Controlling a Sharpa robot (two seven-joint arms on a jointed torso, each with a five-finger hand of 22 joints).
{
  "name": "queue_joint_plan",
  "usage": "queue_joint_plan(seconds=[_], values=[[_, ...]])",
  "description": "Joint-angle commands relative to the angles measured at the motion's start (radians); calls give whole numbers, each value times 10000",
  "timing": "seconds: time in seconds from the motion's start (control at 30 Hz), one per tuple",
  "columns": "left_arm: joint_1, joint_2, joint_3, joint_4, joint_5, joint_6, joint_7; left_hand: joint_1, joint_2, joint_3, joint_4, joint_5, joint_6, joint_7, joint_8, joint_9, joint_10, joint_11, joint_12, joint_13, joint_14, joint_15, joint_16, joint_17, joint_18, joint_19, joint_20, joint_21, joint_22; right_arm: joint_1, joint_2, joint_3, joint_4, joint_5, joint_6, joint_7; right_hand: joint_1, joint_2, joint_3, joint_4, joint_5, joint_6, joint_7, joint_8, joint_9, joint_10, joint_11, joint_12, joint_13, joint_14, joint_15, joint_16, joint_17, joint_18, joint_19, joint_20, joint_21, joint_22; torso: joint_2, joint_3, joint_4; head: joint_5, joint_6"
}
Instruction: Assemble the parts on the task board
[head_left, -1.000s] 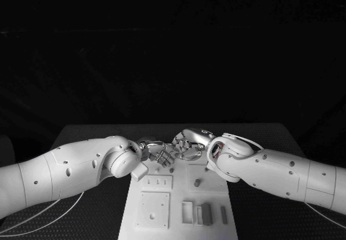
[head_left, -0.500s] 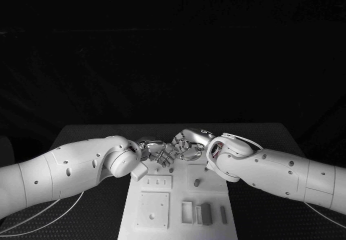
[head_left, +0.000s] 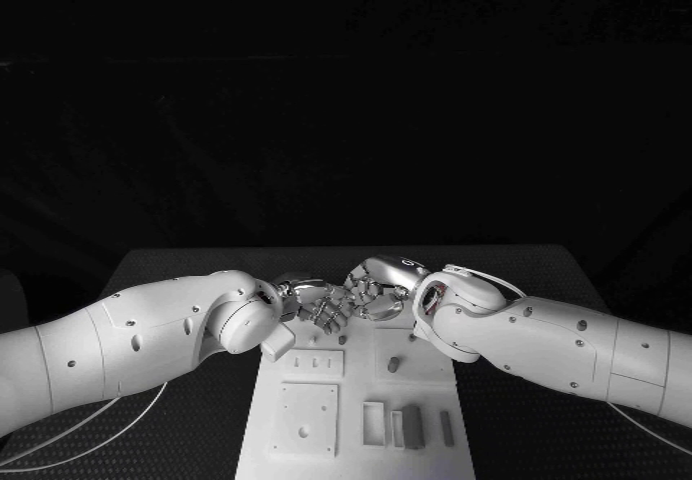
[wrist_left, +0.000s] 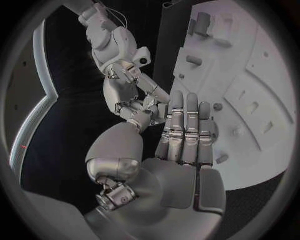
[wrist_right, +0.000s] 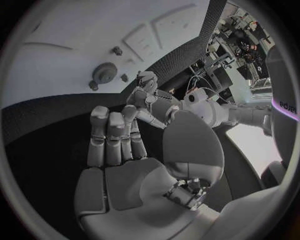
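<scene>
I look at my left hand (wrist_left: 178, 150) first: its fingers (wrist_left: 187, 125) lie straight and side by side, flat over the far end of the task board (head_left: 361, 400), and a small part is held between them and my right hand. My right hand (wrist_right: 119, 145) has its fingers (wrist_right: 112, 135) bent over a little, side by side, and they hold that part too, though I cannot tell for sure from the head view, where both hands meet fingertip to fingertip just past the far end of the board. Near my left fingertips some small parts (wrist_left: 215, 106) stand on the board. Near my right fingertips I see a round part (wrist_right: 104, 73) with small pegs beside it. Further from the fingers, toward me, some upright block parts (head_left: 411, 425) stand in a row, and a flat square plate (head_left: 307, 418) lies beside them. I think the job is not far along: many parts wait on the board, and one small part is between my hands.
</scene>
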Motion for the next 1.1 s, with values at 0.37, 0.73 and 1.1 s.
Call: queue_joint_plan(seconds=[0.37,0.73,1.1], values=[[17,71,24,-1,215,77,241,-259,-133,205,-505,1209,368,-201,136,220,264,-119,57,226,121,-92,156,102,45,-36,-76,127,160,-24,72,-16,-34,-46,304,99,-4,80,46,-20,49,534,309,74,281,53,1,43,8,-11,-89,48,10,278,30,-50,58,132,-1,5,2,-16,-30],[12,53,24,-34,-79,-28,202,-82,-161,317,-648,1038,509,-228,185,313,404,-172,113,335,228,-152,262,153,9,-10,-120,173,152,-25,8,-26,-144,461,156,214,-213,-133,-143,5,71,108,448,-178,201,-185,133,-78,-61,-168,21,-90,-37,279,-99,-1,-24,97,-7,8,-6,1,-57],[12,-39,24,-211,-1126,-268,-435,-2,-113,339,-602,868,544,-236,196,395,492,-190,145,408,347,-206,365,191,0,78,-180,244,159,-70,-570,106,-186,2412,-1282,895,-1387,-1002,-2713,6,925,-2224,1296,-1325,-210,-1237,942,-67,-55,-890,804,-341,-92,279,-811,344,-429,18,-1,31,5,22,-50]])
